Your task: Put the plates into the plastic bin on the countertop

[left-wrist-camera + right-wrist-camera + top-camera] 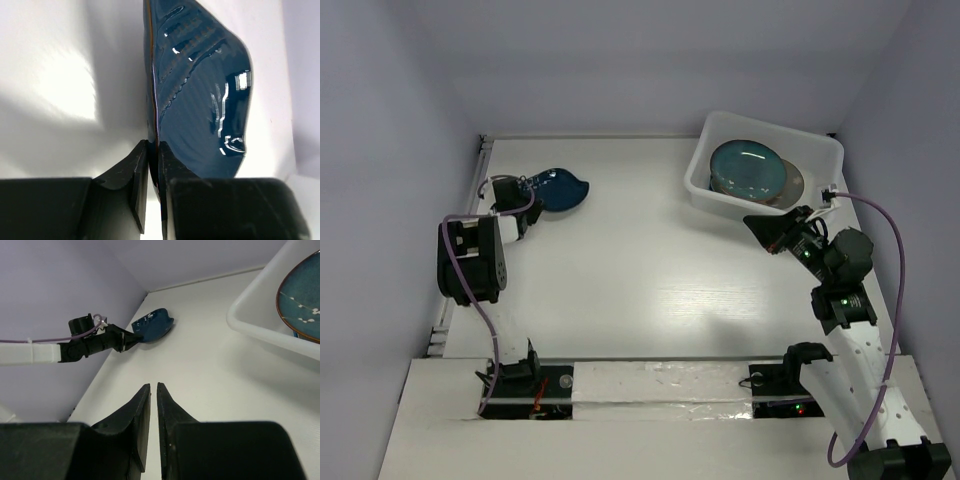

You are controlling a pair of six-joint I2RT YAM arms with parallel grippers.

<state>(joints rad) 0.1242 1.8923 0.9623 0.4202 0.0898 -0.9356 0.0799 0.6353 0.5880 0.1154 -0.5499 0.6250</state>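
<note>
The navy leaf-shaped dish (560,189) is at the far left of the countertop (650,290). My left gripper (527,187) is shut on its rim; in the left wrist view the dish (200,85) stands edge-on with its rim pinched between my fingers (152,150). The right wrist view shows the dish (152,326) too. The plastic bin (710,185) stands at the far right and holds stacked plates, a dark teal one (748,168) on top. My right gripper (760,225) is shut and empty just in front of the bin's near wall (260,332).
Walls enclose the countertop on the left, back and right. A taped white strip (660,385) runs along the front edge between the arm bases. A purple cable (890,300) loops beside the right arm.
</note>
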